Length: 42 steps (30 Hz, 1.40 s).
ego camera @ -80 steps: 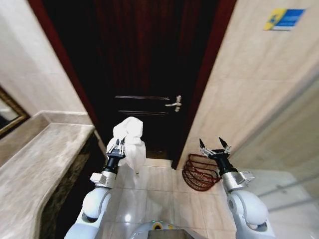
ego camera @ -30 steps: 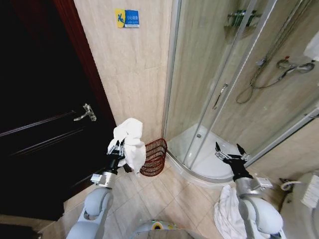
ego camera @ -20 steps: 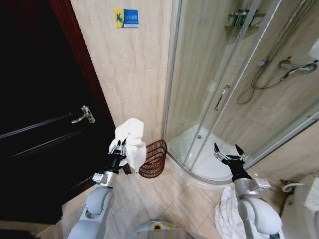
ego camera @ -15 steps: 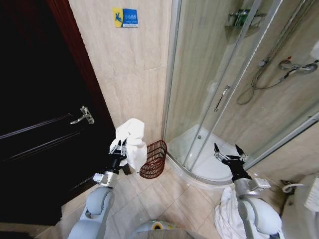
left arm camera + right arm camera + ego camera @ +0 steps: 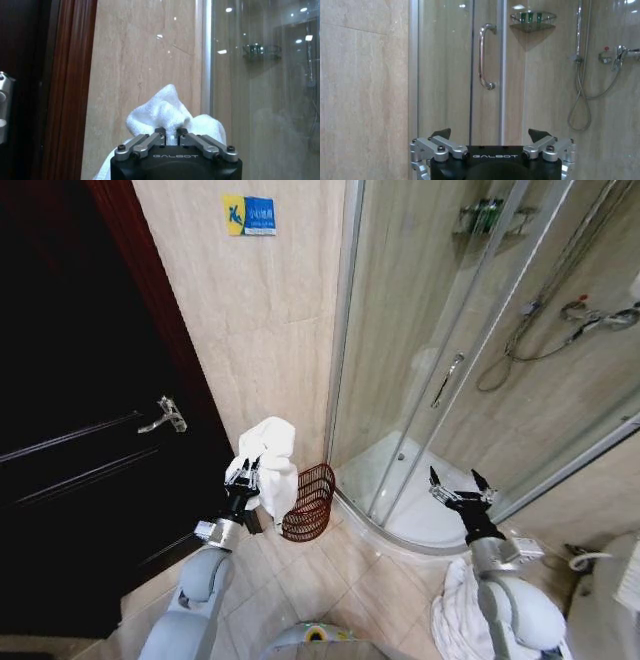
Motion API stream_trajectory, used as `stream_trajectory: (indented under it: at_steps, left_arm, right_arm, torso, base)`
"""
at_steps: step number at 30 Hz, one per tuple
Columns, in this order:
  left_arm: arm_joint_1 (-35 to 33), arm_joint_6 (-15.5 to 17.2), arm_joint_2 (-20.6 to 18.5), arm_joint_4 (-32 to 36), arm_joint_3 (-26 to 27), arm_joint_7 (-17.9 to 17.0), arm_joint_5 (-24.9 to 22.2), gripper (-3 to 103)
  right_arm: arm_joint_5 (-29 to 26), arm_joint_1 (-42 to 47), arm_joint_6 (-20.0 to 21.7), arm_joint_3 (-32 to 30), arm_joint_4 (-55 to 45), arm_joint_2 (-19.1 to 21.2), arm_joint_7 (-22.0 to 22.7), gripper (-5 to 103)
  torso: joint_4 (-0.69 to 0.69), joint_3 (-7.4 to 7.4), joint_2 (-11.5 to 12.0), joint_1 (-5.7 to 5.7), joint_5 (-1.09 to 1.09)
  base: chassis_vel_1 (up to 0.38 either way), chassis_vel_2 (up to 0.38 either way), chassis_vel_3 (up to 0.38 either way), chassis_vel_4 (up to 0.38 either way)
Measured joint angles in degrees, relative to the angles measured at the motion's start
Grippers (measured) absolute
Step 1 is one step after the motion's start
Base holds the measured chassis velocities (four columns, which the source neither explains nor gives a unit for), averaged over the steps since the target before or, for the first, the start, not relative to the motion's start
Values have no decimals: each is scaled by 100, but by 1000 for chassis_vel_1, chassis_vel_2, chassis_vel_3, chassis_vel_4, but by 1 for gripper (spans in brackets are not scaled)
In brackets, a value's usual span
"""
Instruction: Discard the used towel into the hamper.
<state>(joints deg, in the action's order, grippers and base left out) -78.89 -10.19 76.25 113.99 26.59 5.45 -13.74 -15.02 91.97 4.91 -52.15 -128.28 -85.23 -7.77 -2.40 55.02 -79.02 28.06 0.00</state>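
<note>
My left gripper (image 5: 245,477) is shut on the white towel (image 5: 270,460), held up in front of the beige wall. In the left wrist view the towel (image 5: 167,118) bunches above the closed fingers (image 5: 150,139) of that gripper (image 5: 171,134). The reddish-brown hamper (image 5: 308,502) stands on the floor against the wall, just right of the towel and lower. My right gripper (image 5: 456,486) is open and empty, raised in front of the shower base; its spread fingers (image 5: 440,134) show in the right wrist view.
A dark wooden door (image 5: 80,430) with a metal handle (image 5: 163,416) is on the left. A curved glass shower enclosure (image 5: 450,370) stands on the right. Another white towel (image 5: 462,605) lies on the floor by my right arm. Tiled floor (image 5: 320,580) lies in front.
The camera has swung right, from the door to the shower corner. The left gripper still holds the towel; the right stays open.
</note>
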Motion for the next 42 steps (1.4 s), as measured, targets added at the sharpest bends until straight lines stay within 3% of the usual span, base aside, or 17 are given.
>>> stream_trajectory:
  at_steps: [13, 21, 24, 31, 35, 36, 39, 42]
  left_arm:
    - [57, -65, -114, -138, 0, 140, 41, 11]
    - [405, -96, -414, -614, -320, 347, -55, 11]
    - [728, -91, -655, -1112, -641, 579, -125, 11]
    - [1545, -144, -733, -2091, -1439, 584, -110, 11]
    - [2600, -531, -366, -3430, -2129, 560, -29, 11]
    - [2600, -531, -366, -3430, -2129, 560, -29, 11]
    - [3089, -880, -79, -4279, -2202, 600, 228, 11]
    - [3499, -1235, 148, -5129, -2142, 616, 718, 11]
  right_arm:
    - [-69, -36, -141, 44, 145, 34, 2, 100]
    - [-64, -22, -141, 44, 128, -6, 12, 100]
    - [29, 18, -141, 37, 133, -73, 19, 100]
    - [194, 81, -142, 36, 84, -222, 28, 100]
    - [331, 146, -126, 14, -59, -338, 44, 100]
    - [331, 146, -126, 14, -59, -338, 44, 100]
    - [374, 162, -99, -9, -109, -345, 64, 100]
    - [381, 199, -61, -38, -177, -330, 98, 100]
  torso:
    - [1, 1, 0, 3, 0]
    - [1, 0, -1, -1, -1]
    - [0, 0, -1, -1, 0]
    - [1, 0, -1, 0, 0]
    - [3, 1, -1, 1, 1]
    - [3, 1, -1, 1, 1]
    - [0, 1, -1, 1, 0]
    - [1, 1, -1, 1, 0]
  base:
    - [-81, 82, 88, -79]
    - [-7, 6, 4, -5]
    - [0, 0, 0, 0]
    - [0, 0, 0, 0]
    - [0, 0, 0, 0]
    - [0, 0, 0, 0]
    - [0, 0, 0, 0]
    - [0, 0, 0, 0]
